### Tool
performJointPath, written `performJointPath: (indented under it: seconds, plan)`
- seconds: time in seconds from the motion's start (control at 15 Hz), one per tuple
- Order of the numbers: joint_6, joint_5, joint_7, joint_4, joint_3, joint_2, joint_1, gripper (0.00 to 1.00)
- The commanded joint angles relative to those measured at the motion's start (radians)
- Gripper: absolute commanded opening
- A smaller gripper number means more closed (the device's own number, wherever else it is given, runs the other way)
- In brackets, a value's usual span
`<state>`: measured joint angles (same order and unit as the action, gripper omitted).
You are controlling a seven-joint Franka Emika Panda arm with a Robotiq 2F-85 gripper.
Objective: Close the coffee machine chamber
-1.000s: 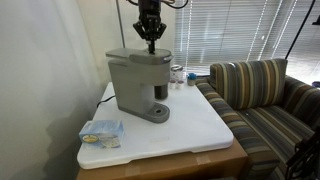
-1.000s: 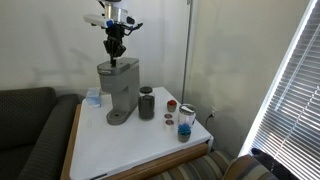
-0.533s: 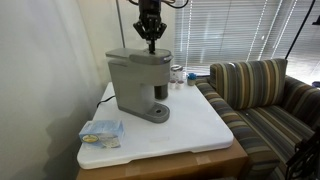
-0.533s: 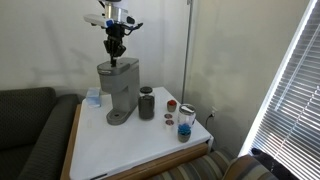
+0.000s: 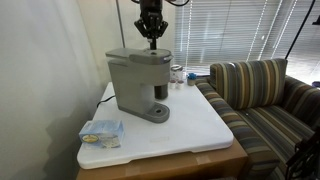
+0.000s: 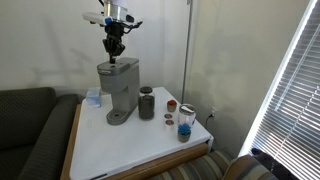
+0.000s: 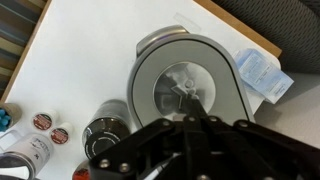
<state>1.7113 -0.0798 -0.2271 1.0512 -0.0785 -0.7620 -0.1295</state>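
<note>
Claw: fingertips together, holding nothing, poised just above chamber. Joined tips likely meant as blunt pusher for lid, not grip. Chamber: rounded grey lid, appears flat and seated atop coffee machine. Machine stands on white desk, near wall.

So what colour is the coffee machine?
Grey all over. The coffee machine shows best in an exterior view.

Daylight glares through the blinds, so your table washes out white; in your wrist view the gripper looks dark and blurred.
</note>
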Motion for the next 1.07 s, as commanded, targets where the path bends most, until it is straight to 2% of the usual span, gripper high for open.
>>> performJointPath:
  seconds: [0.0, 0.33, 0.4, 0.47, 1.0]
  plan:
    - [-0.057, -0.022, 0.002, 0.055, -0.007, 0.043, 0.016, 0.0]
    - [-0.119, -0.046, 0.006, 0.04, 0.002, 0.028, 0.011, 0.0]
    - [-0.098, -0.041, 0.0, 0.057, -0.003, 0.038, 0.016, 0.0]
    - [-0.098, -0.03, 0.002, 0.003, 0.008, 0.0, -0.003, 0.01]
    - [-0.098, -0.031, 0.002, 0.003, 0.008, 0.0, -0.003, 0.01]
